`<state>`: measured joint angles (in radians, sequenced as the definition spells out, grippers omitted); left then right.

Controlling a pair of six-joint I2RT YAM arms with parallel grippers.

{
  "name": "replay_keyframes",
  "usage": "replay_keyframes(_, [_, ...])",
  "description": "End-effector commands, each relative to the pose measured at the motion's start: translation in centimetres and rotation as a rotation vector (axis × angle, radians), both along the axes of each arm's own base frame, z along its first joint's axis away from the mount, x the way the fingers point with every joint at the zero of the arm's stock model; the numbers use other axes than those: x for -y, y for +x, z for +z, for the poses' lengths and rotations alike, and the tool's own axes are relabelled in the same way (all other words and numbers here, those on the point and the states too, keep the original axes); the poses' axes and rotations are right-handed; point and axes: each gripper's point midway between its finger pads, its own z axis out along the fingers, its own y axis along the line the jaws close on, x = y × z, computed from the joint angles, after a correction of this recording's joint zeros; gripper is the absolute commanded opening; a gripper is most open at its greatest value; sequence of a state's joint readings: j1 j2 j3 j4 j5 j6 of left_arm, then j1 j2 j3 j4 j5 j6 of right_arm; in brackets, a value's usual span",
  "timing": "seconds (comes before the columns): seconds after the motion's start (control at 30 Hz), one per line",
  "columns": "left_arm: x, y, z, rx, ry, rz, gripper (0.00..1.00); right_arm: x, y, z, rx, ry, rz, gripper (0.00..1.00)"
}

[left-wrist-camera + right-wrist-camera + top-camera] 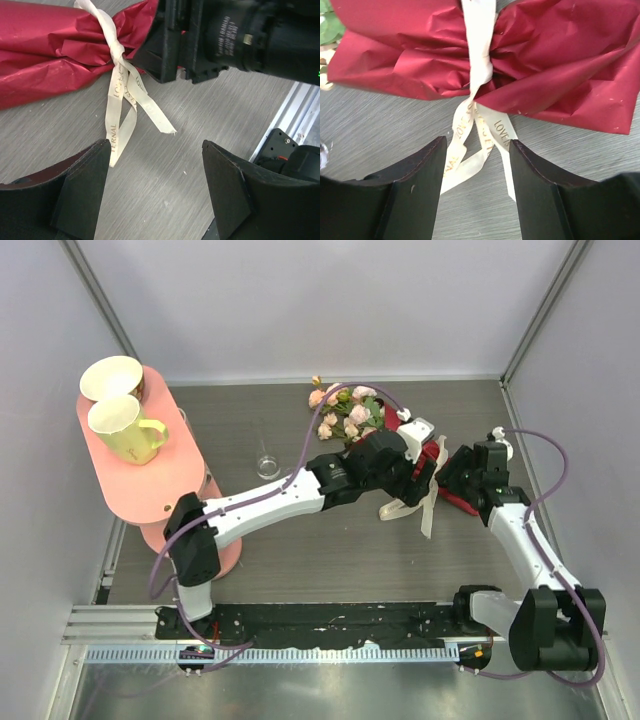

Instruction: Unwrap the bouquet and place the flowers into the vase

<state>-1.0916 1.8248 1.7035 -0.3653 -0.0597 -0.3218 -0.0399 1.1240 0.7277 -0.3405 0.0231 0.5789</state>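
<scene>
Straddling the ribbon (pixel 480 70), right gripper (pixel 477 142), jaws apart; bouquet (pixel 560 65) tied

Bouquet (pixel 45 50): dark red paper, lying flat.
Ribbon (pixel 120 80): knotted, tails trailing on table (pixel 165 195).
Left gripper (pixel 155 150): jaws apart, empty.

You had a pink oval stand (pixel 150 490) at about 9 o'clock on the grey table (pixel 330 560), with a second pink tier showing beneath its top shelf. On that top shelf a yellow-green mug (pixel 122 430) stood upright with its handle toward 3 o'clock, and a cream cup (pixel 110 377) sat just beside it at 11 o'clock. Along the table's 6 o'clock edge ran a metal rail (pixel 110 622).
</scene>
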Motion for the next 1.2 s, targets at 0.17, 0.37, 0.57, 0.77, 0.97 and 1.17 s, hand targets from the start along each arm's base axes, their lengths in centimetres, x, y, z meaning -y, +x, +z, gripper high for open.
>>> replay_keyframes(0.17, [2.1,5.6,-5.0,-0.010,-0.061,0.022,0.81,-2.4,-1.5,-2.5,-0.031,0.042,0.093,0.48])
replay_keyframes(0.37, [2.4,7.1,-9.4,-0.012,0.023,-0.007,0.82,-3.0,-1.5,-4.7,-0.100,0.051,0.141,0.42])
replay_keyframes(0.57, [3.0,6.9,-10.9,-0.027,0.023,-0.048,0.85,-3.0,-1.5,-7.0,-0.162,0.032,0.175,0.42])
replay_keyframes(0.77, [2.7,6.6,-13.1,-0.073,0.086,-0.056,0.83,-3.7,-1.3,-7.9,-0.187,-0.027,0.210,0.41])
replay_keyframes(0.97, [2.6,6.0,-14.7,-0.075,0.090,-0.089,0.79,-3.9,-1.2,-8.5,-0.200,-0.065,0.231,0.35])
replay_keyframes(1.17, [2.4,5.9,-17.5,-0.101,0.131,-0.089,0.76,-3.0,-1.1,-9.1,-0.226,-0.121,0.211,0.36])
